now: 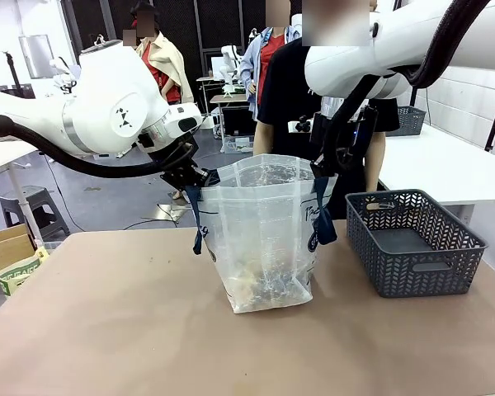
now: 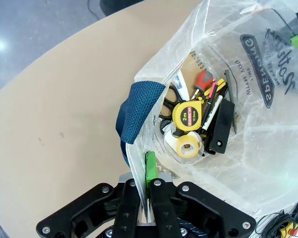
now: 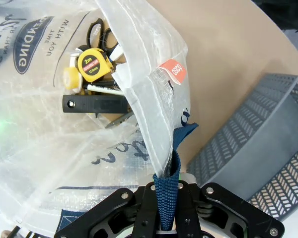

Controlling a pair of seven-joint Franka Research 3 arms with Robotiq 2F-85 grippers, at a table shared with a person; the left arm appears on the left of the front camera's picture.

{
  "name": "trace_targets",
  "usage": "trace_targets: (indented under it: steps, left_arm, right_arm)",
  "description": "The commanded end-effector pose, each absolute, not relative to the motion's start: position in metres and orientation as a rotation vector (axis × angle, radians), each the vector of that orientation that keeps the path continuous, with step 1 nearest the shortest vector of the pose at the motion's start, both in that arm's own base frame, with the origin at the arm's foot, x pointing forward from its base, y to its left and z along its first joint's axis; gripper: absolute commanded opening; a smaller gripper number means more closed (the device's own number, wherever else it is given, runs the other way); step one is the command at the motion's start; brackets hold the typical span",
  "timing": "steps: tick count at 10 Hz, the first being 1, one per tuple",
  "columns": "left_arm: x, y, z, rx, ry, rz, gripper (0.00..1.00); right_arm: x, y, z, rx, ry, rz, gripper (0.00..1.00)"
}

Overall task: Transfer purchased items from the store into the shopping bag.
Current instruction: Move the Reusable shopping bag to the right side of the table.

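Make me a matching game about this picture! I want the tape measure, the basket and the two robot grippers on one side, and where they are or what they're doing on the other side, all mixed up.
Things:
1. tape measure
2. basket
3. left gripper
4. right gripper

Places and states:
A. shut on the navy strap handle
B. yellow, lying inside the shopping bag
C. dark grey, standing on the table beside the bag
D. shut on the bag's plastic edge

Pairs: 1-B, 2-C, 3-D, 4-A
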State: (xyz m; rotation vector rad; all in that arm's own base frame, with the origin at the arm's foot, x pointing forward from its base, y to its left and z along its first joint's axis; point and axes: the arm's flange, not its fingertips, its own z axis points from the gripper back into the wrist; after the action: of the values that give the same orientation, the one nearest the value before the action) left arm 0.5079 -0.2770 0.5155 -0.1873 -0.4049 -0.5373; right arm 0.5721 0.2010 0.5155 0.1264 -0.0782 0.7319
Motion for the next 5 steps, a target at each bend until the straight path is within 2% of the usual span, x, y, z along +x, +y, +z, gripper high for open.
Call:
trace_targets:
  steps: [1, 5]
  left_arm:
    - [0.5085, -0.2755, 0.5157, -0.181, -0.407, -0.531, 0.0]
    - [0.5085, -0.2755, 0.5157, -0.181, -0.407, -0.531, 0.0]
  right_arm:
    - [0.572, 0.2003, 0.515, 0.126, -0.078, 0.728, 0.0]
    - [0.572, 0.2003, 0.515, 0.126, -0.078, 0.728, 0.0]
